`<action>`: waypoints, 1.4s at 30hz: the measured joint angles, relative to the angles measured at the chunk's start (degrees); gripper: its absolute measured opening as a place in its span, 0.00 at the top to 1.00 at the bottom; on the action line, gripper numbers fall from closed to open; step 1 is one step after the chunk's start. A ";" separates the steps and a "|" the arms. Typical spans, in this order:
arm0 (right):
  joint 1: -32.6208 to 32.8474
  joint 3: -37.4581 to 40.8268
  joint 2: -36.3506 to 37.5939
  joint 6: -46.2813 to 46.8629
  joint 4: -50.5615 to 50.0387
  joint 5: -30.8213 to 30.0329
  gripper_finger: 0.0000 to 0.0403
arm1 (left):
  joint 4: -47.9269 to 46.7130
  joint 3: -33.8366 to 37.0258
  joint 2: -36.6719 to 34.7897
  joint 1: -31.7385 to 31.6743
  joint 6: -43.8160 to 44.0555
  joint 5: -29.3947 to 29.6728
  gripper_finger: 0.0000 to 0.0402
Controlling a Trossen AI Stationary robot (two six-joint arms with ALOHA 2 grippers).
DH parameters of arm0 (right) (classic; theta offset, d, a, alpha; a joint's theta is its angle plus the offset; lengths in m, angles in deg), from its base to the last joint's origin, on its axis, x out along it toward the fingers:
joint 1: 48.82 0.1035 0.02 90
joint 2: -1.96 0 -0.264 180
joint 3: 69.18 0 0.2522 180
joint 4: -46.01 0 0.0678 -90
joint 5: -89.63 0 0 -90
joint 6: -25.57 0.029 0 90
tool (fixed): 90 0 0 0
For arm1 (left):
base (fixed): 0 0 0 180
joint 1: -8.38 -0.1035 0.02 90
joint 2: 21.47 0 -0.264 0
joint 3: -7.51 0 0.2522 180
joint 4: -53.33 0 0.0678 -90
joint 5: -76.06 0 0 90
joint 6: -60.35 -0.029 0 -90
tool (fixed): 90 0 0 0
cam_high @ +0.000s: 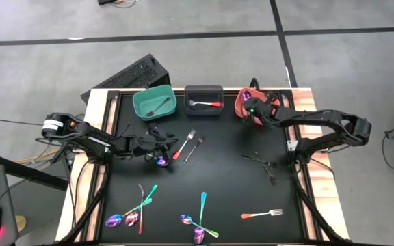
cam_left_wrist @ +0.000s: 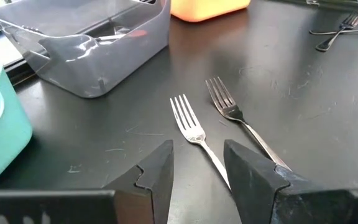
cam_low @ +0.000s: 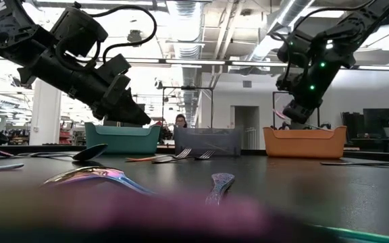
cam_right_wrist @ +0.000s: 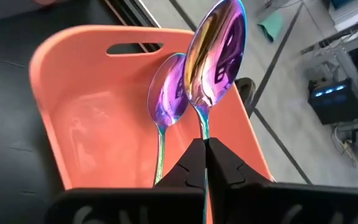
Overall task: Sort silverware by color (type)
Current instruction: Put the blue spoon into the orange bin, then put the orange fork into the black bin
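- The right gripper (cam_right_wrist: 202, 149) was clamped on the handle of an iridescent purple-teal spoon (cam_right_wrist: 216, 53), hanging over the orange rectangular bin (cam_high: 243, 102) at upper right of centre in the high view; a second iridescent spoon (cam_right_wrist: 168, 93) already lay inside it.
- The left gripper (cam_left_wrist: 197, 168) stood with its fingers apart and nothing between them, low over the black tabletop (cam_high: 252, 188) left of centre, pointing at two forks lying side by side: an orange-red-handled fork (cam_high: 183, 145) and a dark grey fork (cam_high: 195, 146).
- The teal rectangular bin (cam_high: 154, 102) held one dark utensil; the dark grey rectangular bin (cam_high: 203, 100) held one orange-red-handled fork (cam_high: 206, 104).
- Judged progress: early. Three pieces sat in bins and a fourth hung ready to drop.
- Left to sort: iridescent pieces along the lower edge (cam_high: 132, 217), a lone orange-red fork (cam_high: 262, 214) at lower right, crossed dark forks (cam_high: 262, 162) at right, and the pair ahead of the left gripper.
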 joint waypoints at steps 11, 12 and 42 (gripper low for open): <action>-1.59 -0.02 0.00 0.91 -0.07 2.64 0.83 | 0.00 0.00 0.00 0.00 -0.01 -0.02 0.68; -1.59 -0.02 0.00 1.68 -0.07 3.29 0.82 | -0.03 0.00 0.00 0.00 -0.01 -0.02 0.68; 22.23 -0.09 0.55 31.10 2.19 23.94 0.77 | -7.29 0.00 0.00 0.00 2.77 1.03 0.68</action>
